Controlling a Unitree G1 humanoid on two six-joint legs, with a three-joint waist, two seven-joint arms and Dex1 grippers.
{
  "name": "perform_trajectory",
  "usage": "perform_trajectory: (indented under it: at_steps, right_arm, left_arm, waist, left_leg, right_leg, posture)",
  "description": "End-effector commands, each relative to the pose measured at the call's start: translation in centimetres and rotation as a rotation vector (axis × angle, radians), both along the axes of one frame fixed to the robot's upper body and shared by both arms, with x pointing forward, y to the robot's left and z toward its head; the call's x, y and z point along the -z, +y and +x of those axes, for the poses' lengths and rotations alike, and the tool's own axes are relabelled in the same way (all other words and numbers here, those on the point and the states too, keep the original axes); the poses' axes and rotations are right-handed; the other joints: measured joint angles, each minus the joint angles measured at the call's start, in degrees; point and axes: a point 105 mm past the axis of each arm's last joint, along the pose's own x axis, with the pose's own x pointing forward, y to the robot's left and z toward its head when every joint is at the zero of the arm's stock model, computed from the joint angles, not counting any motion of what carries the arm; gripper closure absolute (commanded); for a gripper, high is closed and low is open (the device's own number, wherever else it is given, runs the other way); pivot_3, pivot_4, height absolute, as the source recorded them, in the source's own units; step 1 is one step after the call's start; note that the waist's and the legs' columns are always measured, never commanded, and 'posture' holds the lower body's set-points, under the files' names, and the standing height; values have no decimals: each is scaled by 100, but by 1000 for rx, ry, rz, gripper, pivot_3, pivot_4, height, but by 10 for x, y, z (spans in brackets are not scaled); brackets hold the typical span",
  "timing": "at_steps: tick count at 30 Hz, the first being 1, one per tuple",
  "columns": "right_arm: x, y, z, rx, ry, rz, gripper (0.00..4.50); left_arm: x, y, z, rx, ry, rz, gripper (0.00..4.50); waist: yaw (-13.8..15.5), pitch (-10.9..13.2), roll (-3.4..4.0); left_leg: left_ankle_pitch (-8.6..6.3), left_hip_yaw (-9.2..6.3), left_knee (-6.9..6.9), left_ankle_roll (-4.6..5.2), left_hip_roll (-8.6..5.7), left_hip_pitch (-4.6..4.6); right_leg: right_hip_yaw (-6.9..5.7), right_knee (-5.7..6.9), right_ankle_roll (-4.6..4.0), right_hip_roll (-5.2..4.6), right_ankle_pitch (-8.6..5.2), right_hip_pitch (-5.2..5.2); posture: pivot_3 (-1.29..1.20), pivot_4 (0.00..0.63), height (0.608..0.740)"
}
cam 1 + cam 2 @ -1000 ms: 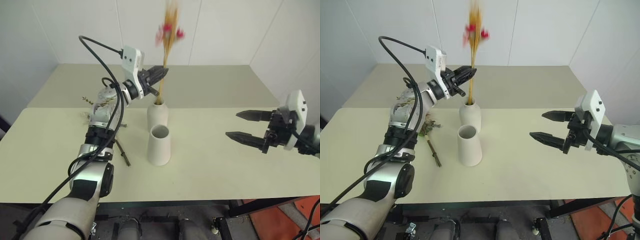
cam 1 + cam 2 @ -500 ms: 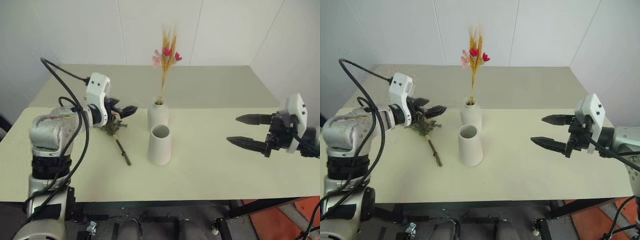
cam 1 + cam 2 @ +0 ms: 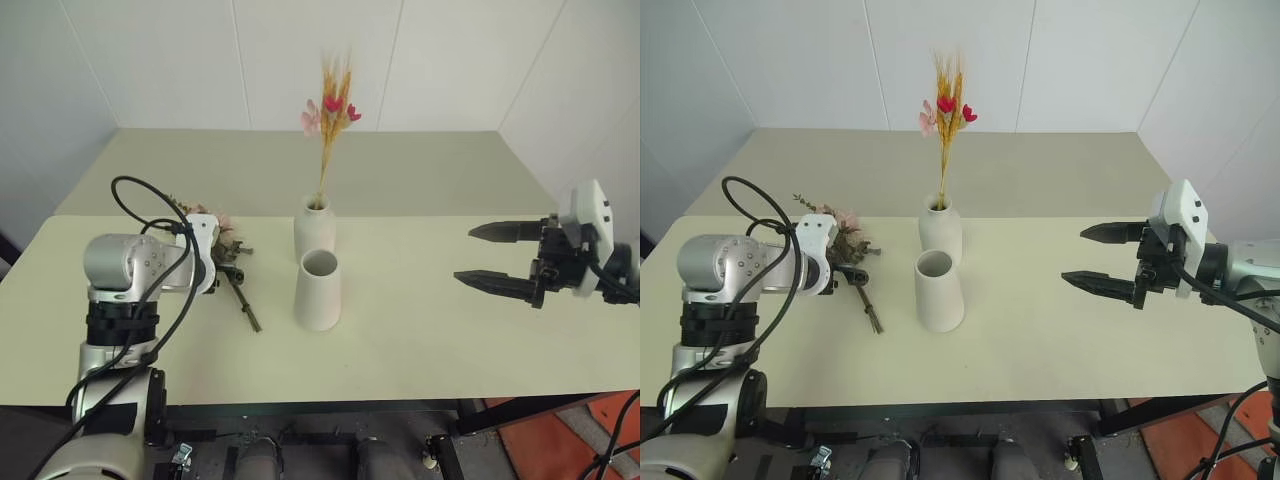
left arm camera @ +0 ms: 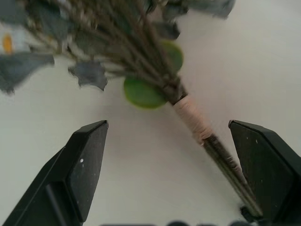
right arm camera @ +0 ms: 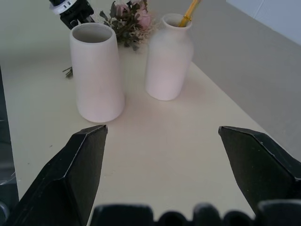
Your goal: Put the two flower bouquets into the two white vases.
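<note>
Wheat bouquet [image 3: 944,120]: stands upright in the bottle-shaped white vase [image 3: 940,230], straw stems down in the narrow neck, red and pink blossoms at the top.
Cone vase [image 3: 939,291]: stands just in front of the bottle vase, mouth open upward, nothing in it.
Rose bouquet [image 3: 848,236]: lies flat on the bench [image 3: 1040,330], left of both vases; pink roses and grey-green leaves toward the far side, dark stem running toward the near edge.
Left end effector [image 4: 169,160]: fingers spread wide, pointing down over the rose bouquet's taped stem, one finger on each side of it; not gripping it.
Right end effector [image 3: 1098,256]: fingers spread wide, holding nothing, hanging above the bench well to the right of the vases and pointing toward them.
</note>
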Motion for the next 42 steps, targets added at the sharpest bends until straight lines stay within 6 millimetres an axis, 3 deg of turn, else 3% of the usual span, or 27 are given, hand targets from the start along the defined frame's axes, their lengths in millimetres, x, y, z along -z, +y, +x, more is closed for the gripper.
perform_trajectory:
  at_steps: [1,3,6,10,18,24,28,32,36,42]
  right_arm:
    - [-12,0,-6,-15,-65,-9,0]
    - [-12,-1,-7,-15,-66,-10,0]
    - [-12,-2,-8,-15,-67,-10,0]
    - [-13,-3,-9,-12,-67,-10,0]
    - [-12,-3,-6,-26,-61,-8,0]
    - [-12,-1,-3,-49,-49,-12,0]
    - [-10,-4,-5,-77,-23,-31,0]
    - [-12,-7,-8,-95,-15,-39,0]
    - [-14,-11,-13,-116,-5,-34,0]
    - [-12,-12,-25,-155,13,-27,0]
  left_arm:
    - [5,1,0,-60,19,-6,31]
    - [5,-4,2,-66,19,-14,31]
    - [4,-11,5,-67,17,-21,656]
    - [-2,-11,7,-76,-3,-19,1953]
    - [-30,14,10,-189,-111,-14,4399]
    - [-69,25,7,-202,-325,-131,4399]
    - [-138,16,-1,-51,-768,-353,4399]
    - [-182,-5,-22,183,-974,-519,4399]
    - [-205,-34,-41,424,-1053,-647,4399]
    - [-218,-82,-62,745,-1065,-783,4399]
  waist:
    - [4,-2,2]
    - [4,-2,3]
    - [3,-4,5]
    - [4,-4,5]
    - [0,-3,4]
    - [-16,-2,3]
    - [-4,-2,2]
    - [9,-2,3]
    - [16,-2,2]
    - [10,-2,3]
  left_leg:
    - [0,0,0,0,-1,4]
    - [0,0,0,0,-2,9]
    - [0,0,1,0,-4,13]
    - [0,0,1,0,-4,12]
    - [0,0,1,-1,-5,5]
    - [-1,0,0,-1,-5,1]
    - [-2,0,-1,-4,-4,0]
    - [-3,3,0,-5,-4,1]
    - [-3,3,4,-5,-5,1]
    - [-3,2,4,-5,-4,0]
  right_leg:
    - [0,0,-1,0,1,4]
    - [0,1,0,0,0,9]
    - [1,1,3,-1,-1,12]
    - [1,1,3,-1,-1,12]
    - [1,0,1,-1,1,6]
    - [1,-1,-2,0,2,1]
    - [0,-4,-6,-1,5,2]
    - [1,-8,-9,-2,7,5]
    - [0,-8,-4,-2,3,8]
    - [1,-8,6,-1,-2,8]
  posture:
    - [0,150,740]
    - [0,150,740]
    - [0,150,740]
    - [0,150,740]
    - [0,150,740]
    - [0,150,740]
    - [0,150,740]
    - [0,150,740]
    - [0,150,740]
    - [0,150,740]
